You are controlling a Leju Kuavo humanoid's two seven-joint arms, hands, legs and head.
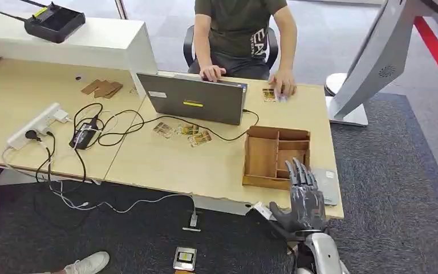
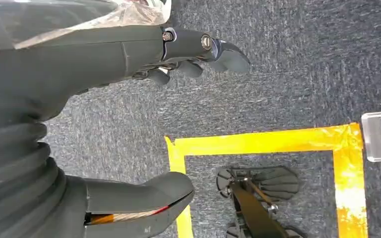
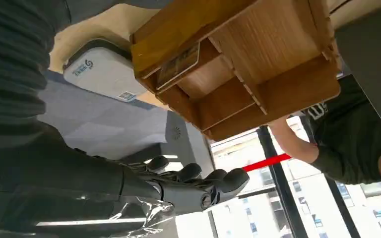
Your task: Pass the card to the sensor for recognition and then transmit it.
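Note:
My right hand (image 1: 305,197) hovers with fingers stretched out and nothing in it, at the table's front right edge, just in front of the wooden compartment tray (image 1: 260,155). In the right wrist view that hand (image 3: 178,186) is close to the tray (image 3: 278,74), and a card (image 3: 178,64) lies in one compartment. The grey-white card sensor (image 1: 327,184) sits right of the tray, partly behind my hand; it is also beside the tray in the wrist view, sensor (image 3: 104,69). Three cards (image 1: 188,132) lie mid-table. My left hand (image 2: 129,54) hangs over the carpet, holding nothing.
A person sits behind an open laptop (image 1: 197,98), one hand on more cards (image 1: 271,94). Cables and a power strip (image 1: 34,125) cover the left of the desk. A small device (image 1: 185,258) lies on the floor by yellow tape (image 2: 258,141). A white stand (image 1: 370,63) is at right.

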